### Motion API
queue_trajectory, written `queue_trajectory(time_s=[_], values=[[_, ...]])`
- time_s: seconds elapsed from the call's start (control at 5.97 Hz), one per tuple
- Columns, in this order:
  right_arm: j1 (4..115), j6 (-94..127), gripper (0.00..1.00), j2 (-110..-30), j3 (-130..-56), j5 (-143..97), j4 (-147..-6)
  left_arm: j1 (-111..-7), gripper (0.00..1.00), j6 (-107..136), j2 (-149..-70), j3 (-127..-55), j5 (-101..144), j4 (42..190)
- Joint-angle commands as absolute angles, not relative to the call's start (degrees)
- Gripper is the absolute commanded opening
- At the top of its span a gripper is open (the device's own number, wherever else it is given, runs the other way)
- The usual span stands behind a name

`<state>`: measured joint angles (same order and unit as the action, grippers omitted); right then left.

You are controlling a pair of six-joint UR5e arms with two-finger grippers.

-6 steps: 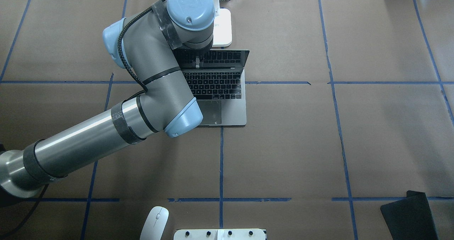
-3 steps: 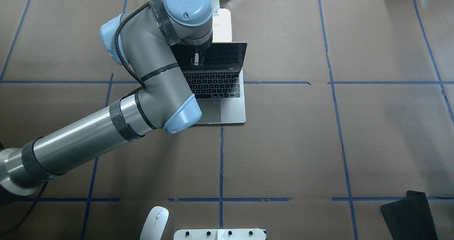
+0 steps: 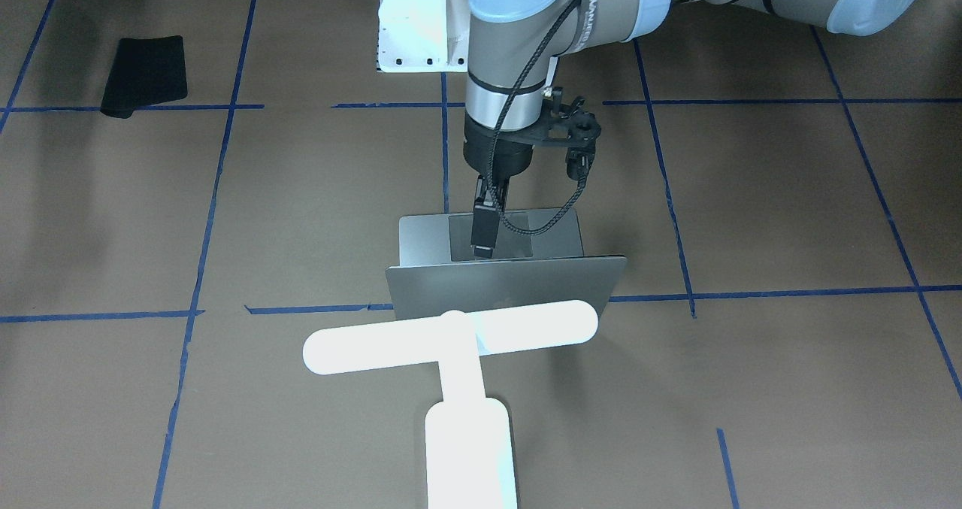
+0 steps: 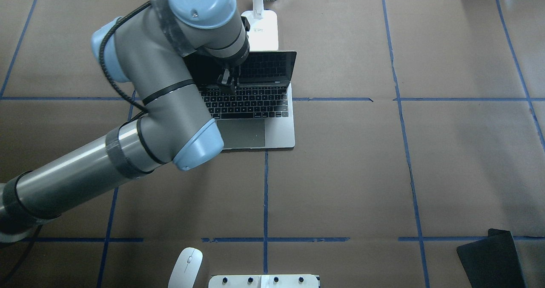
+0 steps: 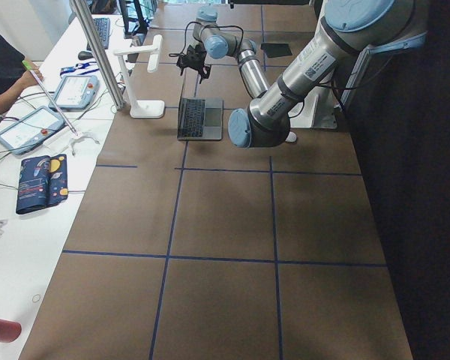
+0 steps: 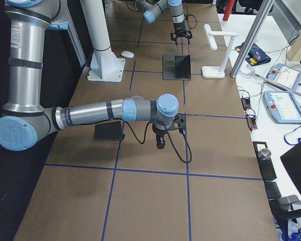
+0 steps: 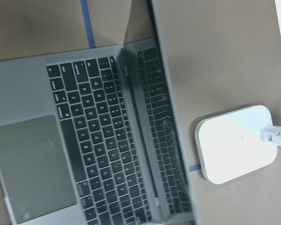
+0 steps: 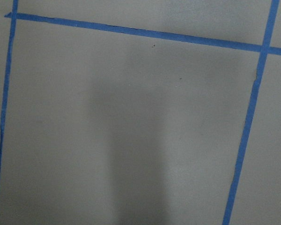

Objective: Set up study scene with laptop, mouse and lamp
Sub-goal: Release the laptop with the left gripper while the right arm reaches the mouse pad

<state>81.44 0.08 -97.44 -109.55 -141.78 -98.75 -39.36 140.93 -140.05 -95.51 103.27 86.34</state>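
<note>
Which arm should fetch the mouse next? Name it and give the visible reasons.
Left, probably. The mouse lies in the left arm's half of the overhead view, and the left gripper hangs over the laptop in that same half. The right gripper hovers by the black mat, far off.

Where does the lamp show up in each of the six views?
Exterior front-facing: lamp at bottom centre, nearest the camera.
Overhead exterior: lamp at top centre, mostly its base showing.
Exterior left: lamp at upper left.
Exterior right: lamp at upper right.
Left wrist-mounted: lamp at the right, base only.
Right wrist-mounted: not in it.
Shared landmark: the open laptop, whose lid's back faces the lamp's base.
</note>
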Motion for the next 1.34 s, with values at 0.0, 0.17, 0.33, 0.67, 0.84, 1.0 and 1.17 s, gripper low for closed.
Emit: queue_trajectory(time_s=[0.0,0.17,0.33,0.67,0.84,1.0,1.17], values=[[77.6,12.7,1.0,-97.9,-113.7,-142.4,-98.7,-39.3,1.0,139.0,-137.4,-100.6,105.9,86.2],[74.4,22.3,1.0,-99.0,-117.0,-141.8,-95.3,-38.8,1.0,138.8,-135.3,-103.6,106.1,86.2],[69.4,36.2,1.0,-104.6,-116.8,-138.3,-77.3,-38.4,1.0,137.1,-131.3,-109.2,107.7,86.3],[54.4,66.1,1.0,-114.8,-114.9,-125.4,-46.5,-37.8,1.0,135.3,-129.3,-110.5,109.1,86.2],[47.3,75.2,1.0,-117.4,-114.1,-119.9,-40.0,-36.1,1.0,133.0,-128.4,-111.8,108.8,86.2],[40.6,80.2,1.0,-118.6,-111.5,-116.0,-34.7,-33.8,1.0,130.9,-124.8,-115.9,108.6,86.2],[37.7,83.3,0.99,-118.9,-107.6,-115.6,-27.3,-32.8,1.0,126.4,-122.7,-118.3,108.6,86.2]])
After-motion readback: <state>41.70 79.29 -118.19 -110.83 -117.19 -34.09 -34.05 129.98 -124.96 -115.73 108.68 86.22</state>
